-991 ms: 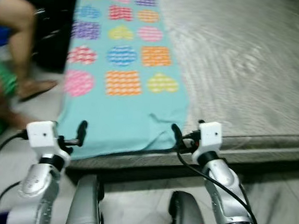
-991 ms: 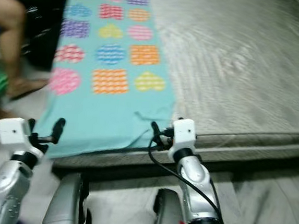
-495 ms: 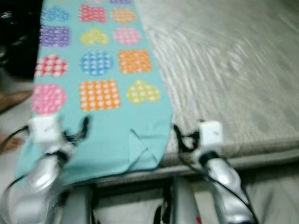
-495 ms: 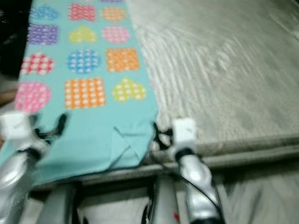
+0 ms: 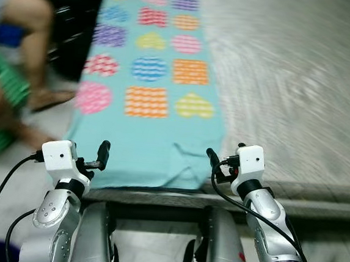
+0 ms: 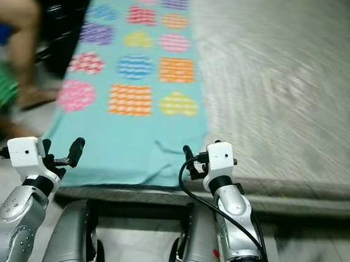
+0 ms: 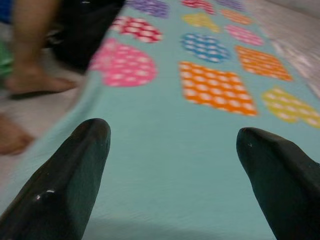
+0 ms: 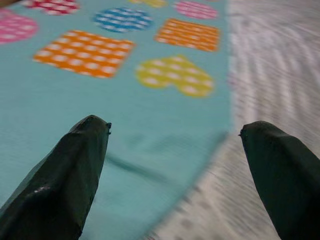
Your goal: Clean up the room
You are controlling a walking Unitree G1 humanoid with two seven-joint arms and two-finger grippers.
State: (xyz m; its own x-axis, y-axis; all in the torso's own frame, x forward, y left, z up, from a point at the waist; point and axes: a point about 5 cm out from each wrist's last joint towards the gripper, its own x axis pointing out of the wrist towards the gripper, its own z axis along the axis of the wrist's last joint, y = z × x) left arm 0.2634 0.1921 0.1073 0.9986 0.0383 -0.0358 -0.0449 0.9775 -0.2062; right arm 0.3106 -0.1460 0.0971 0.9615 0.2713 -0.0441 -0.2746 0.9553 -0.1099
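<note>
A teal blanket [image 5: 145, 125] printed with coloured hearts, circles and squares lies flat along the left side of a grey bed [image 5: 301, 87]. Its near hem hangs at the bed's front edge, with a small crease [image 5: 185, 150] by the near right corner. My left gripper [image 6: 61, 147] is open just above the hem near the blanket's left corner, nothing between its fingers [image 7: 75, 165]. My right gripper [image 5: 223, 160] is open over the blanket's near right corner, where teal cloth meets grey mattress [image 8: 280, 100]. It holds nothing.
A person sits or crouches to the left of the bed, with a bare leg [image 5: 25, 20] and foot [image 5: 46, 98] on the floor. Something green [image 5: 7, 92] and a black object [image 5: 74, 18] are beside them. Pale floor tiles [image 5: 329, 261] run below the bed's front edge.
The whole picture swung left, then back right, so the camera moved. Both grippers stay open at the blanket's near hem. The folded near right corner now looks flatter.
</note>
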